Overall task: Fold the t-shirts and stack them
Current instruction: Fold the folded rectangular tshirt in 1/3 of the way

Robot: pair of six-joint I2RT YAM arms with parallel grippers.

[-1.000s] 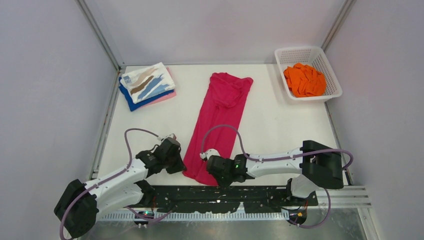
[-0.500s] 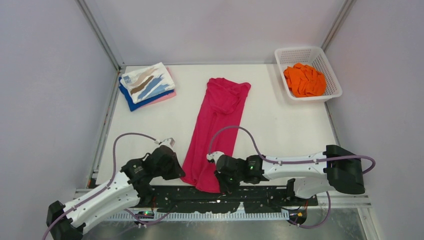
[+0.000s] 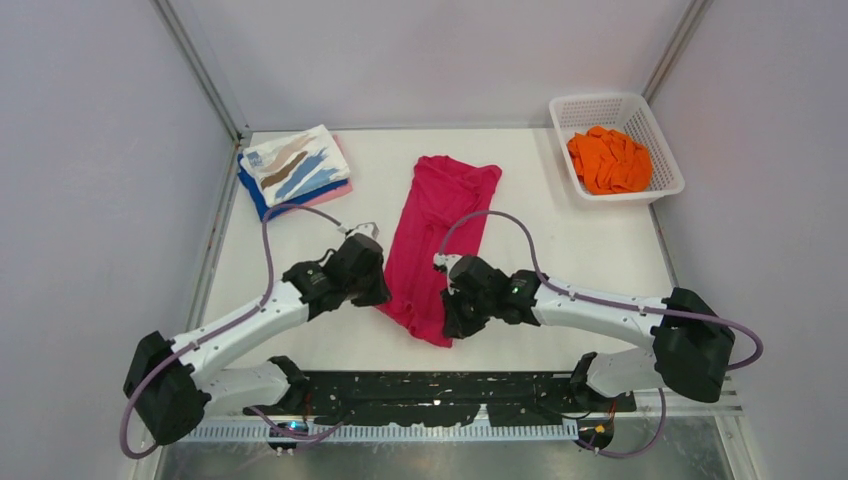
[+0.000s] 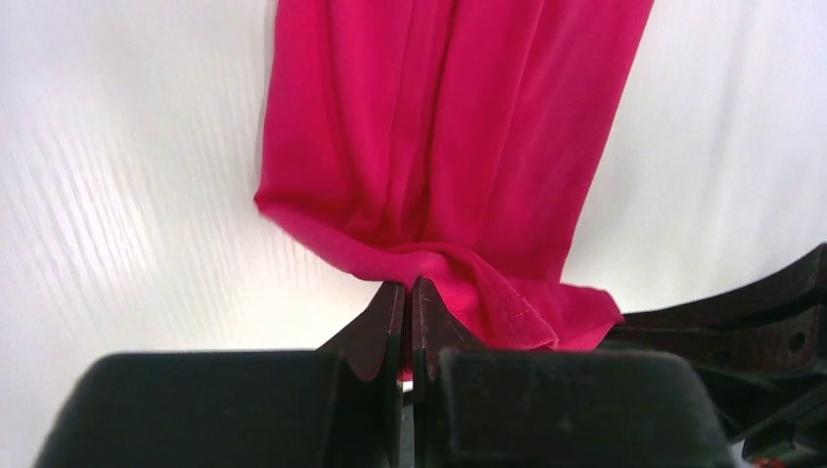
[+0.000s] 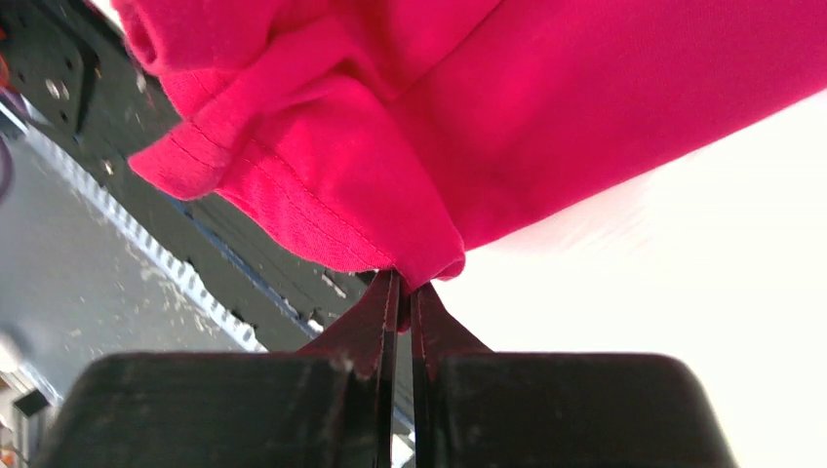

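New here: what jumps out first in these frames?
The long magenta shirt down the middle grabs the eye, with the left jaws and right jaws each shut on a corner of its near hem. Next come a folded stack of shirts at far left, a streaked white one on top, and an orange shirt bunched in the white basket at far right.

Magenta t-shirt [image 3: 440, 215]: fine knit cloth, matt, softly creased, with a stitched hem recorded in the wrist views; orange t-shirt [image 3: 608, 160]: matt cloth, crumpled; basket [image 3: 595, 112]: white plastic lattice, slight sheen; table [image 3: 560, 250]: white, smooth, faintly grained, light being reflected; arm shells [image 3: 245, 325]: white plastic, glossy, joints black and matt; base plate [image 3: 400, 395]: dark, perforated, matt
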